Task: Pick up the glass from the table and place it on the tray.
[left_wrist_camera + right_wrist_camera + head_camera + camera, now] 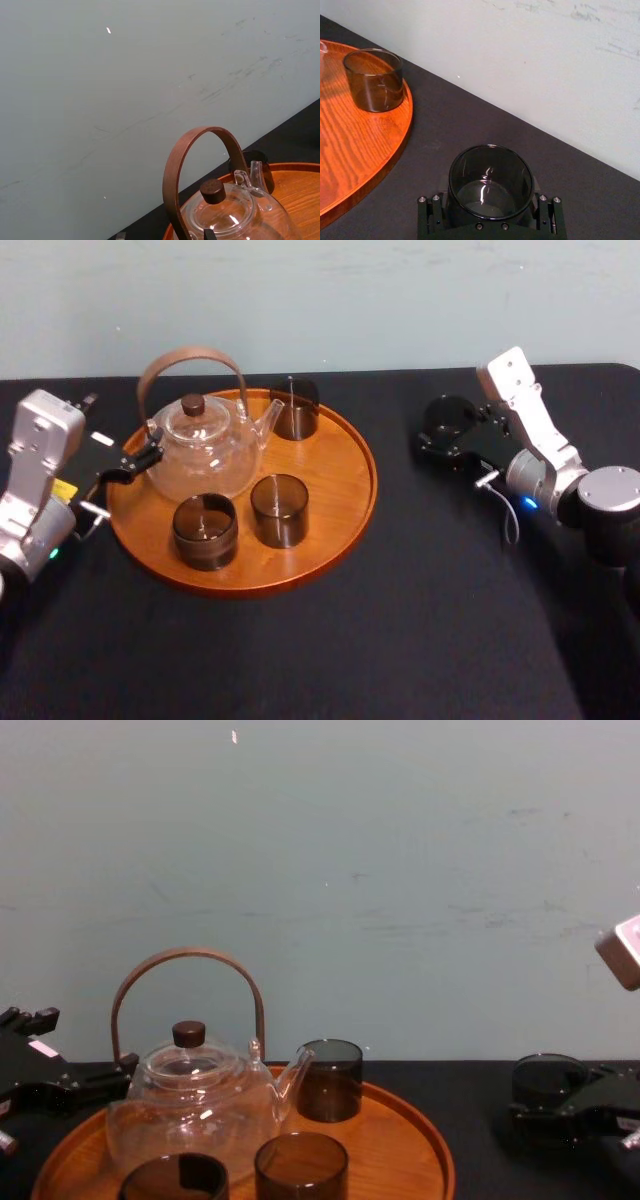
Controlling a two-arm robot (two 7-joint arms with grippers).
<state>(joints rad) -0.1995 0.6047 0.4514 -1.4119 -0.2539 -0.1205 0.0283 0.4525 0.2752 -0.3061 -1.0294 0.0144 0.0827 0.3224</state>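
Right tool (489,212) clasps glass (489,170), right of tray (355,150).

Orange-brown, wood-grained tray (335,475), matte black table (420,620), pale grey-green scuffed wall (350,300): a clear teapot (205,460) with reddish-brown handle (190,357) and dark brown knob (193,403), smoky dark-grey glasses (279,508), and one more smoky glass (489,175) in the black right gripper (489,226) on its white-and-silver arm (535,420).
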